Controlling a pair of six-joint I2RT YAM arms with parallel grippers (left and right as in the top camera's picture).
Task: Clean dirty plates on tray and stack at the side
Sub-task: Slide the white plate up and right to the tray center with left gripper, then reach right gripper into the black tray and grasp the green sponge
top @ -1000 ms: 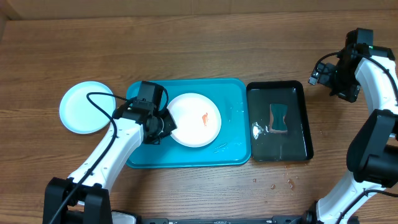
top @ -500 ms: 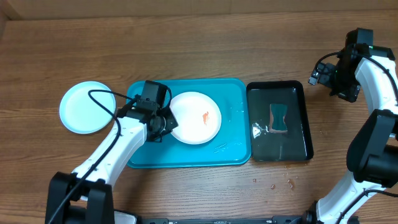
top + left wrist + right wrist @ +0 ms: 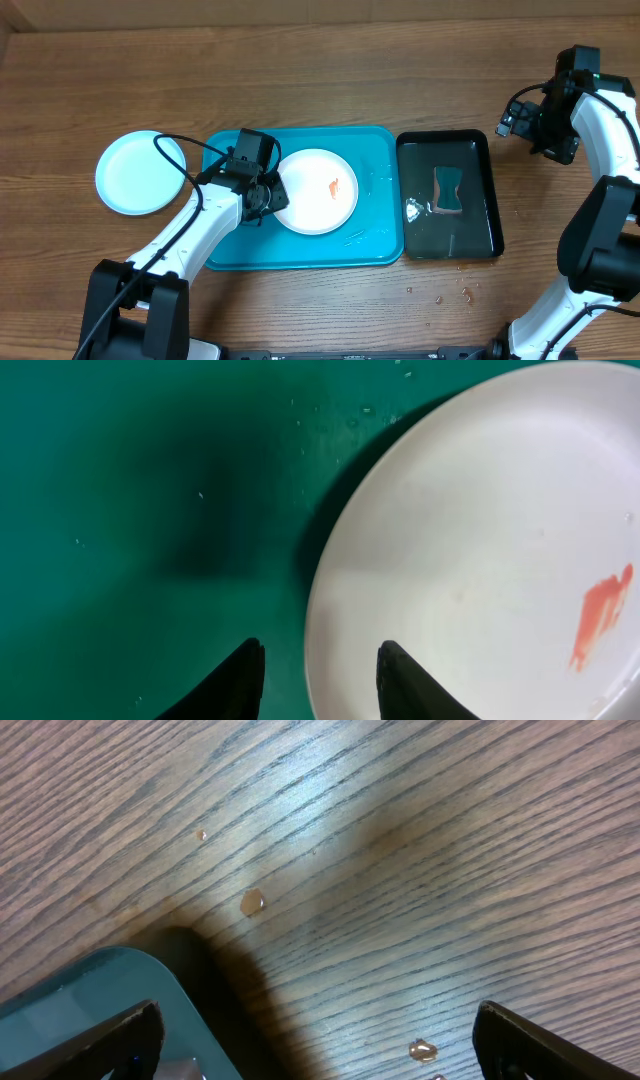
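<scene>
On the turquoise tray [image 3: 300,250], the left gripper [image 3: 322,660], jaws apart, straddles the white plate [image 3: 480,540] at its left rim; the splayed right gripper [image 3: 320,1050] sits far off.

No legible text or markings

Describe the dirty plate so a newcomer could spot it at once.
Find the big turquoise tray in the middle of the wooden table. The only plate lying in it is the white plate. It carries an orange-red smear, while the light blue plate, on the wood left of the tray, shows none.
</scene>
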